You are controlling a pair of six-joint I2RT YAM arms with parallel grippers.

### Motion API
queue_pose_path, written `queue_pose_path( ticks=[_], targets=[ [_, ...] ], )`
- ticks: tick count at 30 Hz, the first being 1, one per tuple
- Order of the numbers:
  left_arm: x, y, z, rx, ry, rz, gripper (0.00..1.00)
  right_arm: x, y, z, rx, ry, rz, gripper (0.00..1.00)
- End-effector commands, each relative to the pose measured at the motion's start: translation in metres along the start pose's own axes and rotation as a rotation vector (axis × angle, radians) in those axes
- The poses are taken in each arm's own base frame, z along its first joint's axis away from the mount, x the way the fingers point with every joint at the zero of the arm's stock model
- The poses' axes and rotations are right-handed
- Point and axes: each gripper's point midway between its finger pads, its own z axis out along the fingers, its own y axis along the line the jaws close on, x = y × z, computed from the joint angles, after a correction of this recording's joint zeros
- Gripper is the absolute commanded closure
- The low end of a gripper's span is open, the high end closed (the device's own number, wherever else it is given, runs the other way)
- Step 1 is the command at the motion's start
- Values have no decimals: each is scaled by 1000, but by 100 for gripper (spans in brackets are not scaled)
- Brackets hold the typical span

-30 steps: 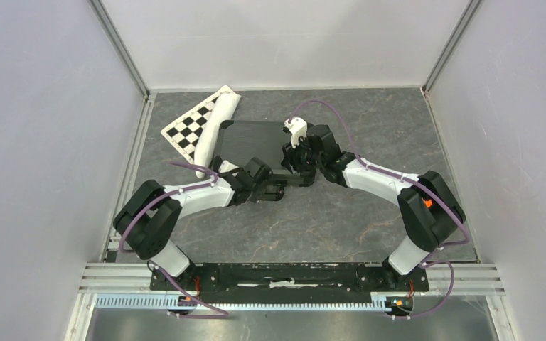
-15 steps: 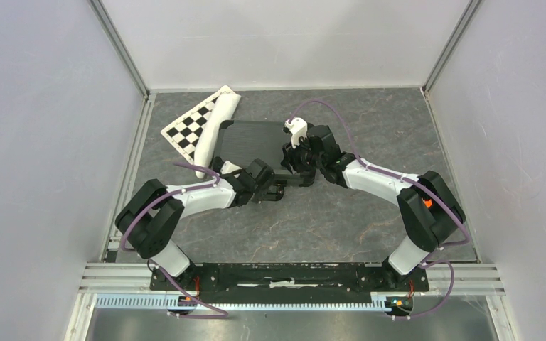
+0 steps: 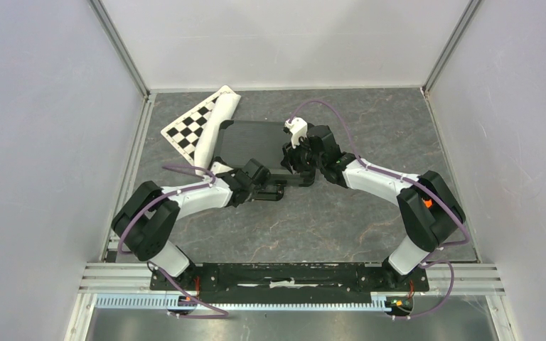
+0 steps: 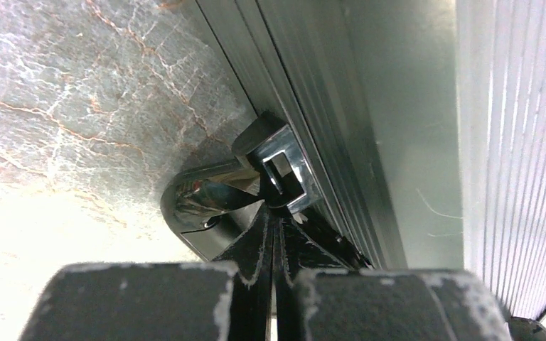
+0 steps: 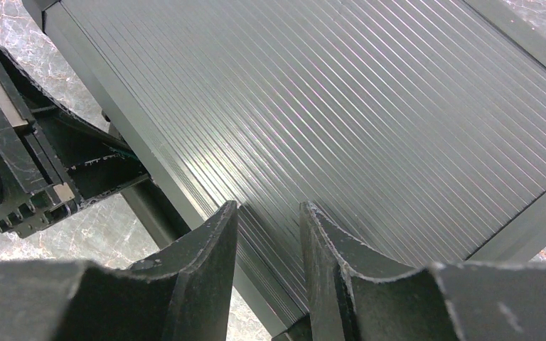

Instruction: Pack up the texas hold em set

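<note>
The texas hold em set's black ribbed case (image 3: 252, 138) lies closed on the table; chips, cards and dice are hidden. My left gripper (image 3: 279, 190) is shut, its tips (image 4: 274, 213) against the shiny metal latch (image 4: 277, 170) on the case's front edge. Nothing is held between its fingers. My right gripper (image 3: 293, 165) hovers open over the near right part of the lid (image 5: 341, 99), its fingertips (image 5: 268, 209) standing apart just above the front rim. The left gripper's body (image 5: 14, 156) shows beside the case in the right wrist view.
A black-and-white checkered board (image 3: 193, 126) with a rolled white edge (image 3: 213, 131) lies against the case's left side at the back left. Grey walls close the table on three sides, with metal rails (image 3: 128, 170) along the left edge.
My left arm's elbow has swung slightly left and its gripper has edged along the case's front edge. The right arm and the case have not moved.
</note>
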Motion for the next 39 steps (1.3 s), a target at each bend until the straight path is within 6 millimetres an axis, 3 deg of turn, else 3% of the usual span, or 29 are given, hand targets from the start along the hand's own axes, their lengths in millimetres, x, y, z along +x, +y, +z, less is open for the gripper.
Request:
queue_pose_path(
  ticks=[1,4,8,10,14,21,24,33,39],
  targets=[
    [-10,-11,-1,36,-42,-71,98,85,0,-8,7,269,70,57],
    [-24,-3,-9,19,-82,-68,98,84,0,-8,7,267,70,57],
    [-39,-10,-25,59,-118,-85,98,84,0,-7,6,268,71,57],
    [-40,-18,-34,67,-101,-83,98,84,0,-7,4,266,73,57],
    [-42,-15,-42,43,-98,-90,98,81,0,-8,7,259,70,57],
    [-24,-12,-45,-25,-11,-48,98,79,0,-8,8,255,70,57],
    [-14,-20,-42,46,39,-74,98,80,0,-7,7,257,71,58],
    [-22,-21,-47,100,10,-107,98,79,0,-8,6,252,70,59],
    [1,-11,-43,20,103,-127,98,79,0,-7,7,252,71,59]
  ],
)
